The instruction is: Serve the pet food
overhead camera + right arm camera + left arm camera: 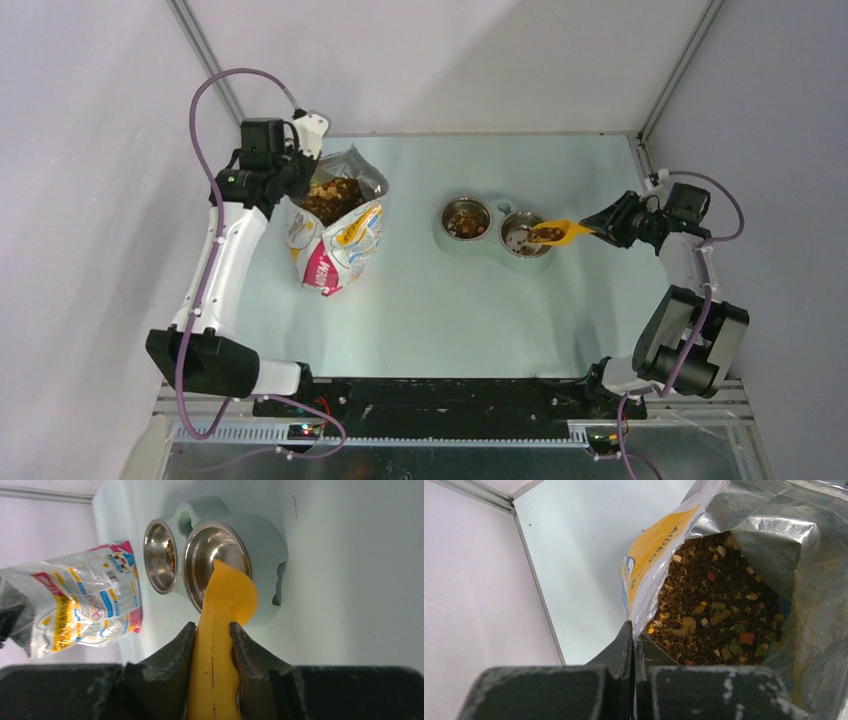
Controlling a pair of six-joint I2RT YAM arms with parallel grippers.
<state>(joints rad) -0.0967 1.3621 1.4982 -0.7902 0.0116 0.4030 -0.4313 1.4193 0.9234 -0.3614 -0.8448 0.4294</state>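
Many small brown and tan kibble chunks fill the open white printed foil bag, its rim pinched tight by the left gripper. More lie in the yellow plastic scoop, clamped by the right gripper over a round steel bowl.

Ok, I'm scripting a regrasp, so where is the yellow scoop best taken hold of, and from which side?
Grip the yellow scoop by its narrow straight handle, coming from the right, end-on, jaws closing across its width. The wide head is loaded with pet food over the right-hand bowl, so it should stay clear. The right gripper holds it this way.
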